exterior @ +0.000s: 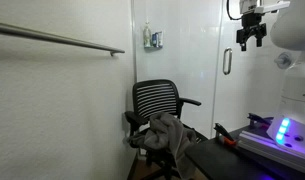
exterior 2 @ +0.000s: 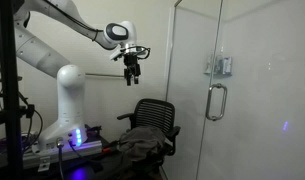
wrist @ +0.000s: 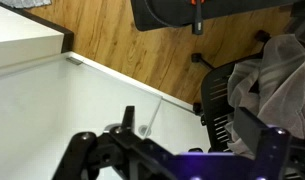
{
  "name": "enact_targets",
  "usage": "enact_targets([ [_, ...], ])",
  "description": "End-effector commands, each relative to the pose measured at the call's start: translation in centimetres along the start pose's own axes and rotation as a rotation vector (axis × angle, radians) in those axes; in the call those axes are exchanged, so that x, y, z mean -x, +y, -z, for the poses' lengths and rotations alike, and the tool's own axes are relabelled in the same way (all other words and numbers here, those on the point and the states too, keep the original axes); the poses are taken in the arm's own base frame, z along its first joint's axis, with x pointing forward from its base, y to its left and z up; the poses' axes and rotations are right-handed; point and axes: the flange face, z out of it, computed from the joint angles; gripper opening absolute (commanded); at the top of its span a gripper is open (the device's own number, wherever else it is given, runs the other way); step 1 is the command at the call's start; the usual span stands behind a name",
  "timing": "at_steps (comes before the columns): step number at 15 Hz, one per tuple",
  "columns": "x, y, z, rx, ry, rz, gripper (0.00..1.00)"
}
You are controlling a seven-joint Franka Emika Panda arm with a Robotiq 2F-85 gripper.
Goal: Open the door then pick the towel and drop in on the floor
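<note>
A glass door with a metal handle [exterior: 228,62] stands beside a black mesh office chair [exterior: 157,103]; the handle also shows in an exterior view [exterior 2: 217,101]. A grey towel [exterior: 168,134] lies crumpled on the chair seat, and it shows in both exterior views [exterior 2: 142,141] and at the right of the wrist view [wrist: 279,72]. My gripper [exterior: 251,39] hangs high in the air, open and empty, well above the chair and apart from the door handle. It also shows in an exterior view [exterior 2: 132,73].
A metal grab rail [exterior: 62,39] runs along the white wall. A small shelf holding bottles [exterior: 153,39] hangs on the wall behind the chair. The robot base with blue lights [exterior 2: 77,137] sits on a dark table [exterior: 227,158]. A wood floor [wrist: 122,40] lies below.
</note>
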Motion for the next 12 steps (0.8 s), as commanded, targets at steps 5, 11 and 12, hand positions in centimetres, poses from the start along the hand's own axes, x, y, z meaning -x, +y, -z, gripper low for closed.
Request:
enact_targets([
  [5,-2.9,1.7,-3.7,-0.07,-0.014,-0.277,1.0],
  [11,-7.1,8.0,-6.2,0.123,0.298,-0.403,1.0],
  [12,-7.5,8.9,-6.7,0.167,0.326,-0.41,1.0],
])
